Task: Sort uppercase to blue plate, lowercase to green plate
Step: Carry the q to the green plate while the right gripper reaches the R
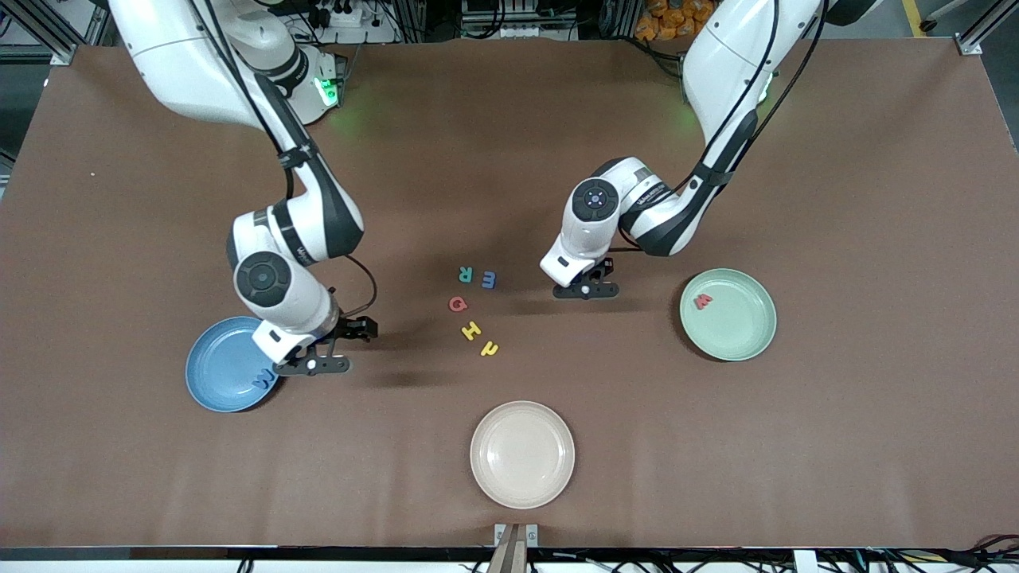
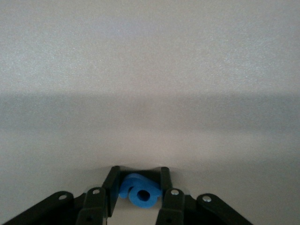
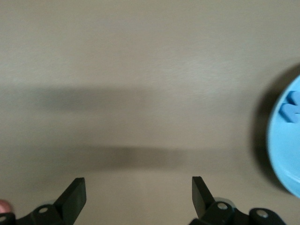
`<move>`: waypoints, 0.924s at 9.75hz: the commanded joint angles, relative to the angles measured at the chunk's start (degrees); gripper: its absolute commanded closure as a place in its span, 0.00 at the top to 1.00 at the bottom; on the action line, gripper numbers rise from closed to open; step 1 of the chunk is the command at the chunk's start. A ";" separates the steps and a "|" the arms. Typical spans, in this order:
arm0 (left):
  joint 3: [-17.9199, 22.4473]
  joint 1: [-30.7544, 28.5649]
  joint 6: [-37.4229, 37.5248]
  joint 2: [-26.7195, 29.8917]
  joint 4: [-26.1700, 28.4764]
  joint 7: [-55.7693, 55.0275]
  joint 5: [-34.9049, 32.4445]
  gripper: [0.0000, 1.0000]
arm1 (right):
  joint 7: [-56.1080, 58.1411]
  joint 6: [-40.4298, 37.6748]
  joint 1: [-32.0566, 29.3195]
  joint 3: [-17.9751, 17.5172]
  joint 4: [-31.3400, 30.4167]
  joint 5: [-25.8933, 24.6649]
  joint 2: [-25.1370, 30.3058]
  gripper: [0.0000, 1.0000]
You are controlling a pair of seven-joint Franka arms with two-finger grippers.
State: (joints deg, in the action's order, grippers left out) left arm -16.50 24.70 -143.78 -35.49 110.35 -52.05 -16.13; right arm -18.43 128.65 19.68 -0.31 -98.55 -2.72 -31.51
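Jaws of the left gripper (image 1: 587, 292) clamp a blue letter (image 2: 139, 191) between the green plate (image 1: 755, 341) and the loose letters; right gripper (image 1: 312, 366) gapes wide beside the blue plate (image 1: 215, 382), which holds W (image 1: 263, 380). Red w (image 1: 703, 302) lies in the green plate.

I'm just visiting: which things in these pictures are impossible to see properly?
Blue letter in the left gripper: front view, the gripper itself covers it; left wrist view, fingers hide its edges, so which letter is unclear.
Blue W on the blue plate: front view, the open right gripper overlaps it; right wrist view, the edge cuts it off.
Pinkish spot: right wrist view, cut off at the corner.
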 commanded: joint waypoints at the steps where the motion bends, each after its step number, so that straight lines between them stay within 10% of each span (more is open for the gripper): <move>1: -0.99 -1.48 3.57 2.52 0.48 0.54 0.84 0.26 | -5.53 -0.07 4.90 0.13 -0.60 0.08 0.75 1.00; 9: -2.23 -9.65 19.31 10.26 1.70 19.68 2.95 0.10 | -15.23 4.13 15.04 0.13 -5.15 -0.01 0.14 1.00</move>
State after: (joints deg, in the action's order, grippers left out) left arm -18.10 17.08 -126.50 -28.44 110.00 -36.65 -14.46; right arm -31.78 130.14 34.13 -0.42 -101.07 -2.66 -31.84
